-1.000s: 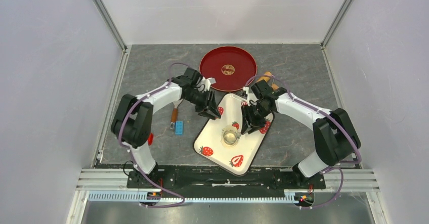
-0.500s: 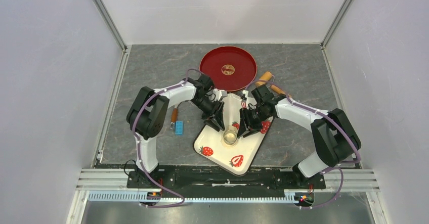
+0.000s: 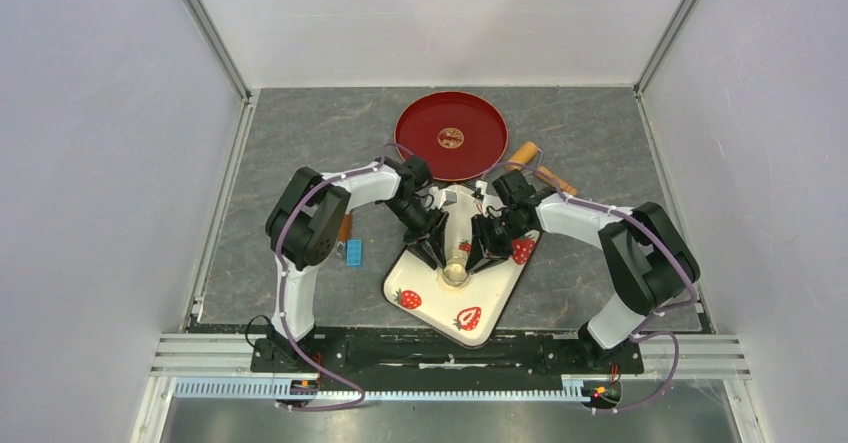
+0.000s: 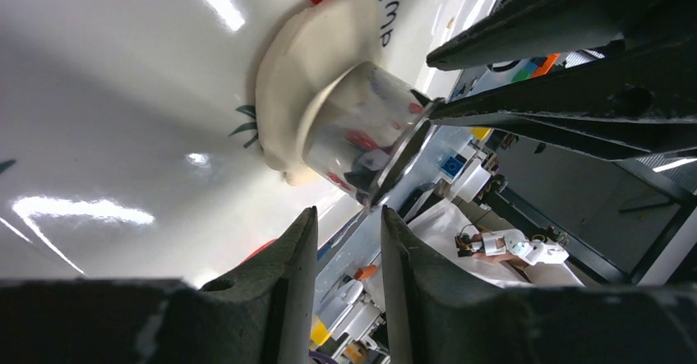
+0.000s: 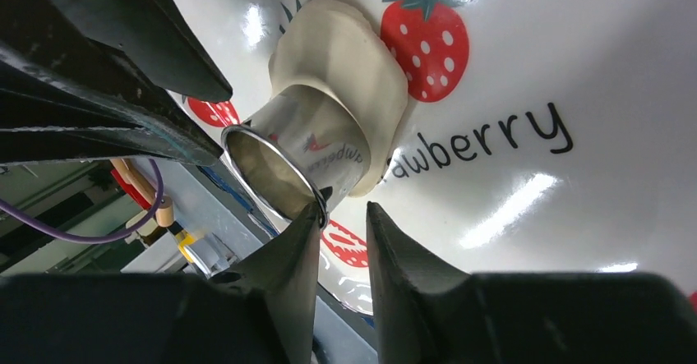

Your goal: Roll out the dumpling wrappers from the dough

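Both arms had closed inward within last second; left gripper [image 4: 349,216] and right gripper [image 5: 341,212] flanked metal ring cutter [image 3: 455,272], centre frame; each jaw pair narrowly parted, gripping nothing; cutter stood on flattened dough [image 4: 283,93] on strawberry tray [image 3: 430,303]; cutter removal probably imminent.
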Motion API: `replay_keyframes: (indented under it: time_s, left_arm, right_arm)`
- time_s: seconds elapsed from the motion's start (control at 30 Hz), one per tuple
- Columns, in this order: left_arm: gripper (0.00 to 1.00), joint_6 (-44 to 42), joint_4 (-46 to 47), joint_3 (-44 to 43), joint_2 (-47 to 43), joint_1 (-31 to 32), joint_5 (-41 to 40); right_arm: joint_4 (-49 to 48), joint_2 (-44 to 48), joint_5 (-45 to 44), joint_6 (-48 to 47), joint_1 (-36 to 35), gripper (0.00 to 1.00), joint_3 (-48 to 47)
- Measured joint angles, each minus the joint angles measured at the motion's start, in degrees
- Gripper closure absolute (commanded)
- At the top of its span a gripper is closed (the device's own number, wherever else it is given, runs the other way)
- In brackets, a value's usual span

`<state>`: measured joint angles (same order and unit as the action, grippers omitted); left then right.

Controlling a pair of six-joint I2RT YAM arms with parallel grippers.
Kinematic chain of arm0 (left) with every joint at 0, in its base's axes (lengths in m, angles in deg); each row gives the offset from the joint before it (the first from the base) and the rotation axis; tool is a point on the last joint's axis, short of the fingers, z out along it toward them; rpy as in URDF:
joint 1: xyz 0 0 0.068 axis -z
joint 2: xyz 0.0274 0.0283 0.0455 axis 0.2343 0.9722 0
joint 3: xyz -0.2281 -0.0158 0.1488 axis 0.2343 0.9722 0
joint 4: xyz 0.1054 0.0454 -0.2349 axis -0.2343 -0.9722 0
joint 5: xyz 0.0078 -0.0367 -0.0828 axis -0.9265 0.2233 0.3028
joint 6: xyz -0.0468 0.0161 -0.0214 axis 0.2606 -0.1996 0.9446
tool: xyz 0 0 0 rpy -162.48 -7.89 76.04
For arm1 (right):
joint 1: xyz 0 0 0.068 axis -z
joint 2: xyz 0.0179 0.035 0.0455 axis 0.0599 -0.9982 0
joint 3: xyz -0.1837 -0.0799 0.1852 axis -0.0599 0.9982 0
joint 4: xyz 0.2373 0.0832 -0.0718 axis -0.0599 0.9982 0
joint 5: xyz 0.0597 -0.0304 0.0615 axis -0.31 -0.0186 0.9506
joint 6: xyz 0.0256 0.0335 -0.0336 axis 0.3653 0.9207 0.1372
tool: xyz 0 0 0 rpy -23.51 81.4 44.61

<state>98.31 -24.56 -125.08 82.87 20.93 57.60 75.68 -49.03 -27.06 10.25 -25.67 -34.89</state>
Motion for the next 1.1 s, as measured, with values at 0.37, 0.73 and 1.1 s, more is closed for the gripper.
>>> replay_keyframes:
  time_s: [0.37, 0.73, 1.1]
  left_arm:
    - [0.82, -0.4, -2.4, -1.8, 2.8, 0.5, 0.0]
    - [0.96, -0.6, -4.9, -4.0, 4.3, 1.2, 0.1]
    - [0.98, -2.3, -6.7, -4.8, 5.3, 1.4, -0.5]
  right_arm:
    - [-2.0, -2.2, 2.5, 0.2, -0.1, 0.93, 0.0]
    - [-2.0, -2.9, 2.6, -0.4, -0.1, 1.0, 0.0]
    - [0.6, -5.0, 2.2, -3.1, -0.8, 1.0, -2.3]
